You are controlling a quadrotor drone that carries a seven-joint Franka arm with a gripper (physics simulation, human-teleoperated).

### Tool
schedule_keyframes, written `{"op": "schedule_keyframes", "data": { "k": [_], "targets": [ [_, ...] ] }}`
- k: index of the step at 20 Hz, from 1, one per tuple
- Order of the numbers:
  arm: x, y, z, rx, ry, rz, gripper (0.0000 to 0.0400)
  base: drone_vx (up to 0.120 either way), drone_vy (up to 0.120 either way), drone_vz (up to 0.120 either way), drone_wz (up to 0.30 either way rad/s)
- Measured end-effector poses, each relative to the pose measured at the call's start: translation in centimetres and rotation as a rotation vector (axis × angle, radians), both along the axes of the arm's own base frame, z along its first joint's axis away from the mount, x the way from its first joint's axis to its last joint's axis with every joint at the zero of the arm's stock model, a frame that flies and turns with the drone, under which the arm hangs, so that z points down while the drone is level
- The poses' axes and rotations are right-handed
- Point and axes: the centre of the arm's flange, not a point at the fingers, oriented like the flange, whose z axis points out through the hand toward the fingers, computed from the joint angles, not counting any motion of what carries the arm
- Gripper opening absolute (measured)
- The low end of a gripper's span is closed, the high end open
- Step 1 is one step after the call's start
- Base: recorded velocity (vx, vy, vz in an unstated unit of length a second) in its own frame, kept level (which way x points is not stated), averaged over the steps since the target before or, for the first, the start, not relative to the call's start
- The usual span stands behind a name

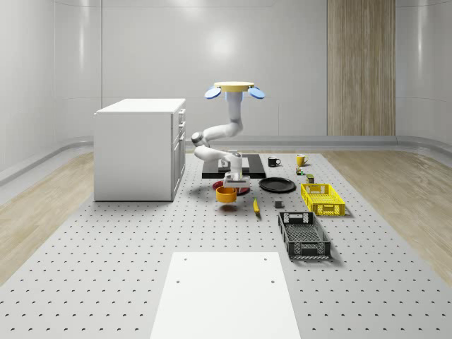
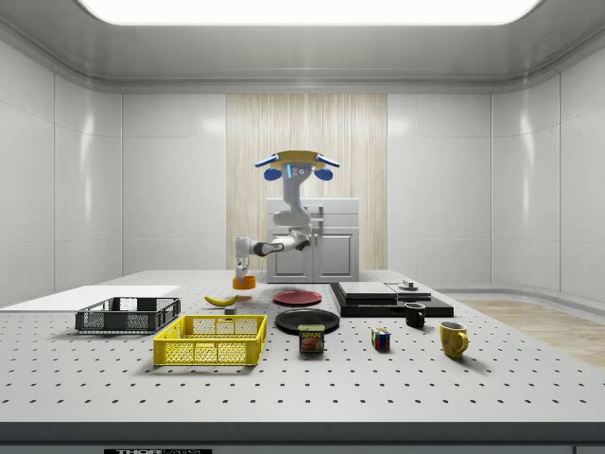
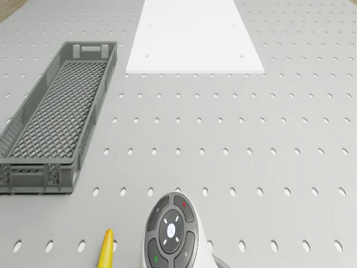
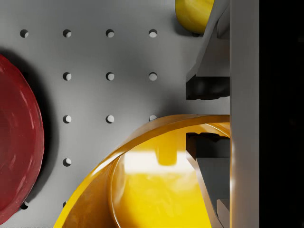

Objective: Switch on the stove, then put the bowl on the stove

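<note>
An orange-yellow bowl [image 1: 226, 195] hangs a little above the perforated table [image 1: 127, 254], in front of the black stove [image 1: 251, 168]. My gripper [image 1: 232, 182] points down and is shut on the bowl's rim [image 4: 156, 129]; one finger [image 4: 206, 88] is outside the wall and the other inside. In the side view the bowl [image 2: 245, 281] is left of the stove [image 2: 383, 298], under the gripper [image 2: 243, 268]. The drone [image 1: 234, 87] hovers high over the stove area, its arm bent down toward the bowl.
A red plate [image 4: 16, 156] and a banana [image 1: 256, 206] lie close to the bowl. A black round plate [image 1: 277, 185], yellow crate [image 1: 322, 198], grey crate [image 1: 303, 234], mugs and small items lie to the whole-scene view's right. A white cabinet [image 1: 138, 148] stands left; a white board [image 3: 192, 33] lies near the front.
</note>
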Motion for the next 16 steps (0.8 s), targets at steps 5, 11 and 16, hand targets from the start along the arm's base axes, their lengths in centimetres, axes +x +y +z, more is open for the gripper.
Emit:
{"op": "schedule_keyframes", "data": {
  "k": [5,11,16],
  "targets": [
    [0.0,0.0,-0.31,0.0,0.0,0.0,0.01,-0.12,0.12,0.12,0.0],
    [0.0,0.0,-0.43,0.0,0.0,0.0,0.01,-0.107,0.093,0.027,0.0],
    [0.0,0.0,-0.45,0.0,0.0,0.0,0.01,-0.12,0.0,0.0,0.0]
  ]
}}
